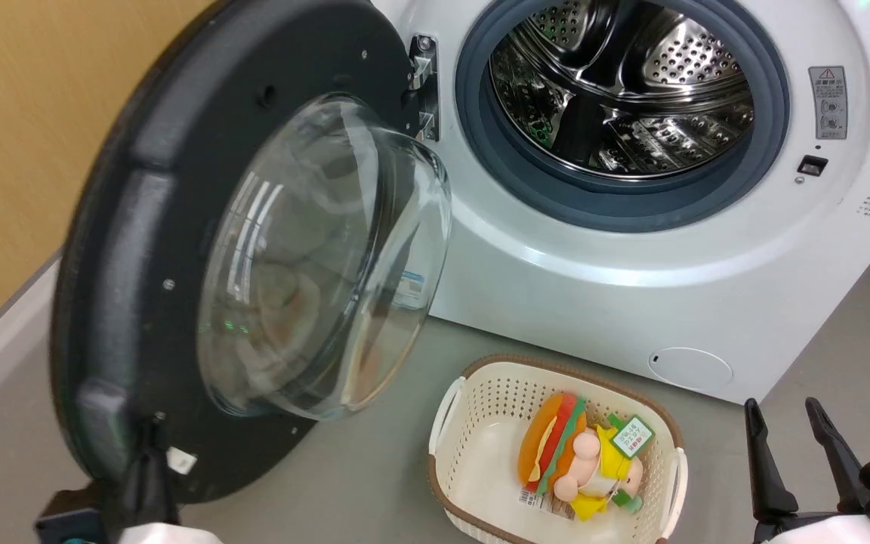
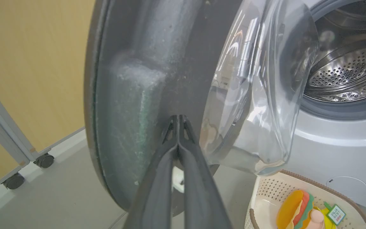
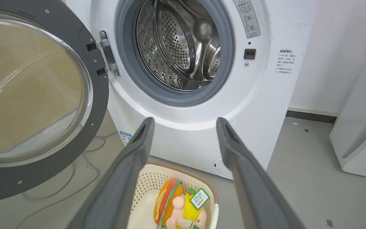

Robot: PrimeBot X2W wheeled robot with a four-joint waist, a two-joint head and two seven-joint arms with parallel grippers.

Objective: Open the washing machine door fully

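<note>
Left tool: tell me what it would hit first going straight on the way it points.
The left tool, shut, points at the matte black back of the door, beside the glass bowl. That comes first; the tips may be touching it.

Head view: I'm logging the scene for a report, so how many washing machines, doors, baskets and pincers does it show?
White front-loading washing machine: 1
Round black glass-domed washing machine door: 1
Cream perforated plastic basket with brown rim: 1
Dark two-fingered pincers: 2, the left pincer and the right pincer
Total: 5
</note>
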